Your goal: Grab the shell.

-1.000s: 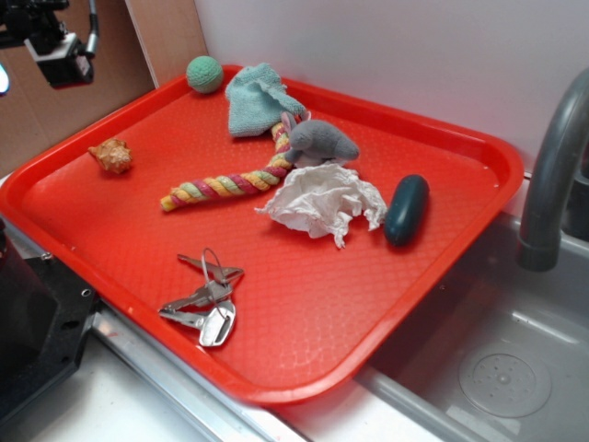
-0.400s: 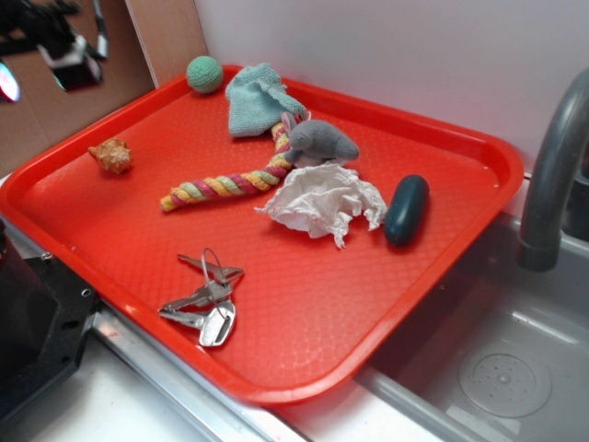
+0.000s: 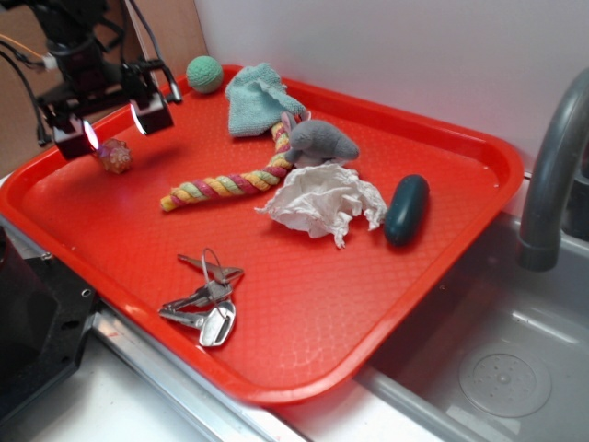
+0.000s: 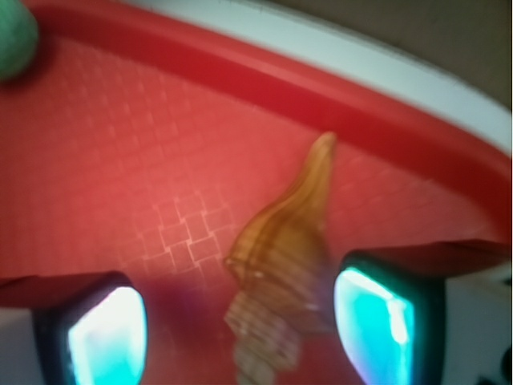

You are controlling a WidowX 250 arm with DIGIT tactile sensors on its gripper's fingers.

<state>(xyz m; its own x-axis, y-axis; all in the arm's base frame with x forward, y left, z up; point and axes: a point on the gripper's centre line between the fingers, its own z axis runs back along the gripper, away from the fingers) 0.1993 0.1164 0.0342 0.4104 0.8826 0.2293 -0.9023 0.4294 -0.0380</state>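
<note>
The shell point(image 3: 115, 156) is a small knobbly orange-tan conch lying on the red tray point(image 3: 304, 304) near its left rim. My gripper point(image 3: 112, 122) hangs just above it, open, with its two lit pads point(image 3: 149, 116) spread to either side. In the wrist view the shell point(image 4: 284, 257) lies on the tray floor between the glowing fingertips point(image 4: 377, 325), nearer the right one, its pointed tip aimed at the tray rim point(image 4: 321, 88). My gripper point(image 4: 240, 337) touches nothing.
A green ball point(image 3: 204, 74) sits at the tray's back corner, also in the wrist view's top-left point(image 4: 14, 36). Further right lie a teal cloth point(image 3: 258, 97), a braided rope toy point(image 3: 225, 184), a grey mouse toy point(image 3: 322, 143), crumpled tissue point(image 3: 322, 203), a dark green oval point(image 3: 406, 210) and keys point(image 3: 204, 299). A sink and faucet point(image 3: 552, 184) stand at the right.
The gripper has swung in from the upper left and come down over the shell, which now sits between its open fingers. Nothing on the tray has moved.
</note>
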